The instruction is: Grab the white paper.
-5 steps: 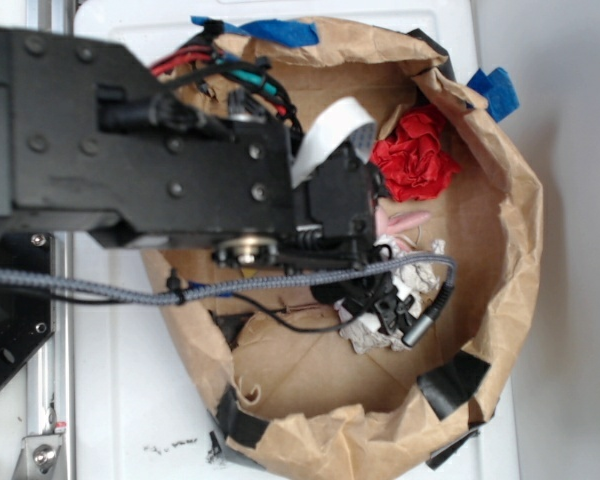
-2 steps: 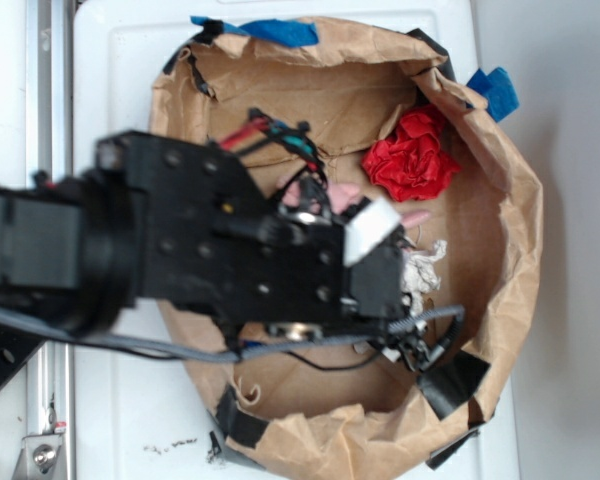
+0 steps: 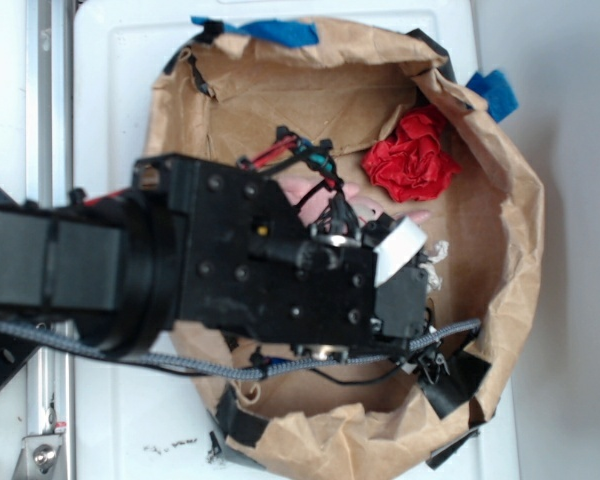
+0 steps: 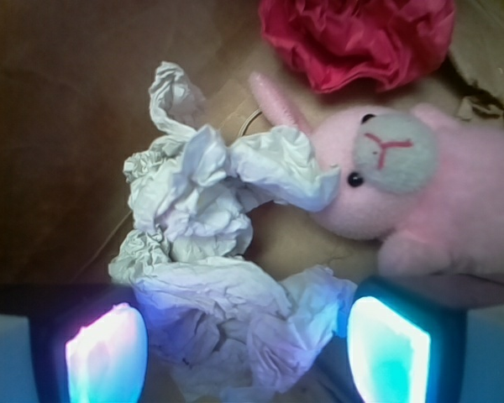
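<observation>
White paper (image 4: pixel 214 277), a crumpled greyish wad, lies on the floor of a brown paper bag (image 3: pixel 510 200), its lower lobes sitting between the spread fingers of the gripper (image 4: pixel 245 353) in the wrist view. The fingers stand open, one pad (image 4: pixel 105 348) at the wad's left edge and the other at its right, neither yet pressing the paper. One lobe of the wad reaches up and touches the head of a pink bunny (image 4: pixel 420 193) lying just to its right; a red wad (image 4: pixel 361 38) sits beyond the bunny, nearer the bag's wall. From the exterior view the arm hides most of the paper, with only a scrap showing near the bag's right side.

A clean grab likely calls for lowering straight down so the pads bracket the thick lower mass, not the thin upper lobes, then closing firmly. The right pad sits close to the bunny's body, so shifting slightly left before closing should keep plush out of the grip. Loose crumpled paper compresses easily; a shallow pinch may tear or slip.
</observation>
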`<act>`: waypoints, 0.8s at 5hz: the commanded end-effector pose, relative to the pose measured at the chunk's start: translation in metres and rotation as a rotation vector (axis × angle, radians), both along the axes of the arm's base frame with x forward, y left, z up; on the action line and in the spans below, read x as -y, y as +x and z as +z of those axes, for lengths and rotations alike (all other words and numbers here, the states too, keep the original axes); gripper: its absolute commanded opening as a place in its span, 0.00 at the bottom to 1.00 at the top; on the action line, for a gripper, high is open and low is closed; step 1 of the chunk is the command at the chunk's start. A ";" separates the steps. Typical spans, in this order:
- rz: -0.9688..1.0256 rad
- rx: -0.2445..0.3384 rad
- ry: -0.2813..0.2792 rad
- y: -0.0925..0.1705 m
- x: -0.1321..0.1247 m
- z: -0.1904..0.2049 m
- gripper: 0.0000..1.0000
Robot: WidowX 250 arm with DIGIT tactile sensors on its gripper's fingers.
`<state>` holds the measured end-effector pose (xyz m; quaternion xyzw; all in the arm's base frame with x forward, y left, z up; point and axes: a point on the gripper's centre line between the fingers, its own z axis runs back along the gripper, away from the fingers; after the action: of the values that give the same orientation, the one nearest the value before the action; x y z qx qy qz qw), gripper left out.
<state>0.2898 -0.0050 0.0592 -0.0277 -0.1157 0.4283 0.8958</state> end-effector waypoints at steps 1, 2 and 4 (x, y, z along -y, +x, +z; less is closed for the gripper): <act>-0.003 0.075 -0.015 0.020 0.001 0.014 1.00; -0.022 0.082 -0.017 0.024 0.003 0.011 1.00; -0.056 0.043 0.053 0.033 0.000 -0.022 1.00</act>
<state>0.3171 -0.0058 0.0294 -0.0068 -0.1316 0.3998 0.9071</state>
